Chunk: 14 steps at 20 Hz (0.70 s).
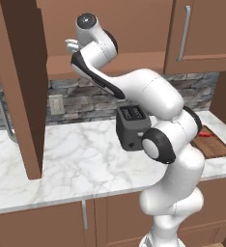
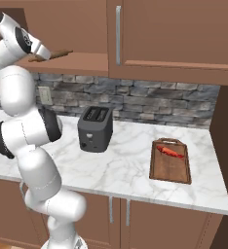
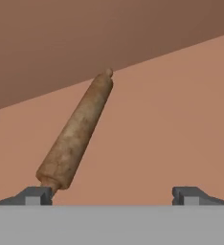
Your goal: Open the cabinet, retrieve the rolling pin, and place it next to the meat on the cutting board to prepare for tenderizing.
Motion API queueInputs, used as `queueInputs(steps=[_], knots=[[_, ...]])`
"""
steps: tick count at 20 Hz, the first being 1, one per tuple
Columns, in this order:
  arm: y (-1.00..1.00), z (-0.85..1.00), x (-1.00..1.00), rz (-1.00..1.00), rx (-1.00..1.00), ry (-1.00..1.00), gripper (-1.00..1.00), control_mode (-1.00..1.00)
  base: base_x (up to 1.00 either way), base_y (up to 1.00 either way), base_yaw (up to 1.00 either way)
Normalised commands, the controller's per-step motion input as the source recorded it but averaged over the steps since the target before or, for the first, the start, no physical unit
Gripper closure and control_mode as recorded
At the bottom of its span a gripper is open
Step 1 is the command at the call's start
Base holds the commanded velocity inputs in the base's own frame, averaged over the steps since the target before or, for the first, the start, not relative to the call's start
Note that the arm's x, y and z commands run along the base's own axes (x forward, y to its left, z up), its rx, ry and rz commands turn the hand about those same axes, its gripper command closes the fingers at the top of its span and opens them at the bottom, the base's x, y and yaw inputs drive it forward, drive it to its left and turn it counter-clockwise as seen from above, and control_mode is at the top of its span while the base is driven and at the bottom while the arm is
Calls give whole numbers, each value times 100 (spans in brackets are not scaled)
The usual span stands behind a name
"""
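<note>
- In the left base view, the cabinet [image 1: 23,91] door stands swung open at the far left, seen edge on, and it hangs over the white marble counter [image 1: 71,159].
- A pale wall outlet [image 1: 56,104] sits on the grey stone wall [image 1: 81,99] just right of the open door.
- The white arm [image 1: 158,125] bends up from the lower right, and its hand reaches up to the open shelf [image 1: 134,60] of the cabinet.
- The dark grey toaster [image 1: 131,126] with 2 slots stands on the counter, partly behind the arm.
- At the far right, the cutting board [image 1: 212,143] lies flat on the counter, with the red meat [image 1: 206,134] on it.
- In the right base view, the arm's hand is at the top left, and the rolling pin [image 2: 51,55] lies on the cabinet shelf just beside it.
- The toaster [image 2: 95,129] is in the middle of the counter [image 2: 125,170], well apart from the cutting board [image 2: 170,166] on the right.
- The meat [image 2: 171,151] lies near the far end of the board.
- A wide closed door with a long silver handle [image 2: 118,34] hangs above the cutting board.
- In the hand view, the rolling pin [image 3: 75,136] lies tilted on the shelf floor [image 3: 171,129], with its near end right by the finger tip [image 3: 33,194] at the lower left.
- The gripper [image 3: 113,195] is spread wide and holds nothing.
- I cannot tell if that finger tip touches the pin.
</note>
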Motion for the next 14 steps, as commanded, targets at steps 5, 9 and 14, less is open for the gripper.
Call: queueInputs(steps=[5, 9, 14], knots=[[14, 0, 31, 0, 0, 6, -100, -100, 0, 0, 0], [13, -1, 25, 0, 0, 3, -100, -100, 0, 0, 0], [11, -3, 26, -1, 0, 1, -100, -100, 0, 0, 0]])
